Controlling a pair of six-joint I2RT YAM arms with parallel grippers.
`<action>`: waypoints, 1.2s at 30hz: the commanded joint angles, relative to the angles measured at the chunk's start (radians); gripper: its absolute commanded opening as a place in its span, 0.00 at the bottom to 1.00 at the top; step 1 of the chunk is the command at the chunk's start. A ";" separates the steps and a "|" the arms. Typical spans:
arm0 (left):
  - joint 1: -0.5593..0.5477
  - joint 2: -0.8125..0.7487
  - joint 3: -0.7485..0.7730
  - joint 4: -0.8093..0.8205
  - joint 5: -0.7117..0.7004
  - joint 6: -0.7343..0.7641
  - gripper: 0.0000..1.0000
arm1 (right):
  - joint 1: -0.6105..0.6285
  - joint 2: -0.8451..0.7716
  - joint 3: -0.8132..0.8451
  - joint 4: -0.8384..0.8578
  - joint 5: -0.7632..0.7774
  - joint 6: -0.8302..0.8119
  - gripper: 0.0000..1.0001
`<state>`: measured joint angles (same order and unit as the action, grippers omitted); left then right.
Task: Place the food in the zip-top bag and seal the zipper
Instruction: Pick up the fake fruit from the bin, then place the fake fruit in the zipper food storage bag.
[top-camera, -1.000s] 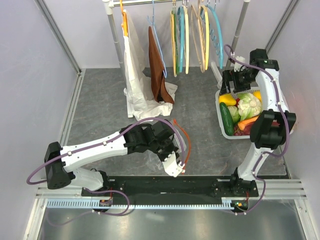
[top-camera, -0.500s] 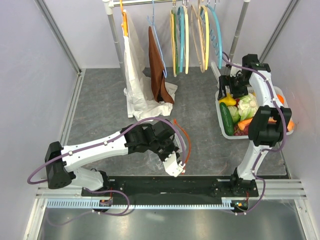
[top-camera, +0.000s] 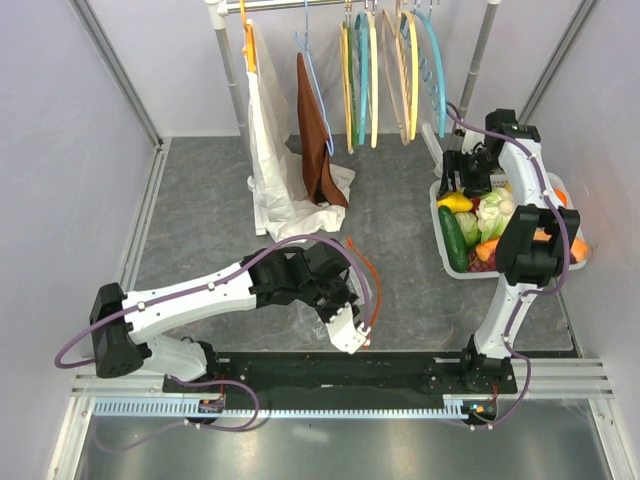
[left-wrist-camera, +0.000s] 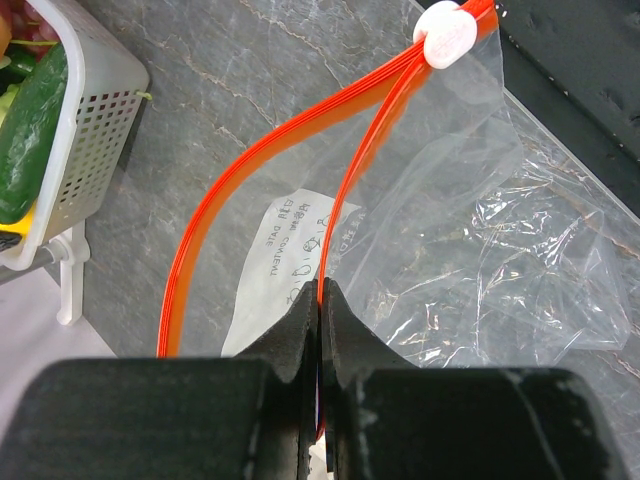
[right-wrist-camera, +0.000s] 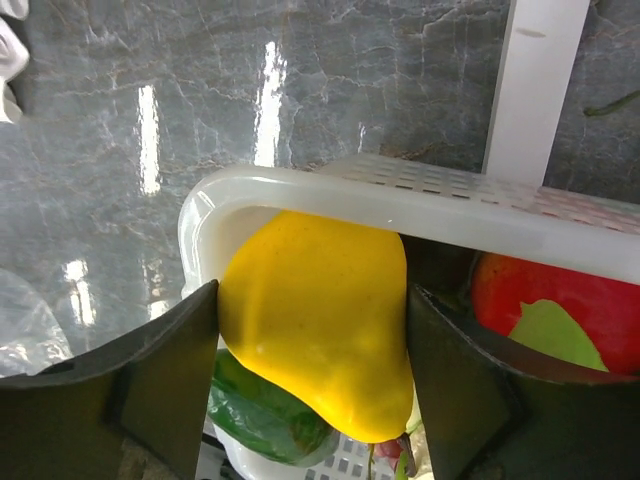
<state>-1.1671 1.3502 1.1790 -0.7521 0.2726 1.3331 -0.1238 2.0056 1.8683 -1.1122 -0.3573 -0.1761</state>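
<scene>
Well, R gripper (right-wrist-camera: 310, 300) straddles the yellow fruit (right-wrist-camera: 312, 350) in the basket (right-wrist-camera: 400, 200) corner, can't tell if it's squeezing yet, L gripper (left-wrist-camera: 320, 300) is clamped on the bag (left-wrist-camera: 480, 230) by its zipper (left-wrist-camera: 250, 170), so I'd guess a loose hold could drop the fruit short of the mouth.

We are seeing bright, even overhead light in every view. White glare streaks are running down the grey tabletop (right-wrist-camera: 268, 90) in the right wrist view, the zip-top bag (left-wrist-camera: 520, 250) is glinting, and shadows are lying soft.
</scene>
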 joint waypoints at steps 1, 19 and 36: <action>0.003 0.003 0.031 0.027 0.031 0.001 0.02 | -0.031 0.024 0.097 -0.066 -0.061 0.020 0.69; 0.015 -0.020 0.018 0.031 0.030 -0.008 0.02 | -0.134 -0.255 -0.043 -0.117 -0.512 0.101 0.60; 0.029 -0.031 0.008 0.091 0.025 -0.035 0.02 | -0.131 -0.639 -0.613 -0.345 -0.896 -0.117 0.59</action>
<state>-1.1442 1.3491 1.1790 -0.7094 0.2722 1.3251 -0.2577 1.4765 1.3327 -1.3270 -1.0771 -0.2180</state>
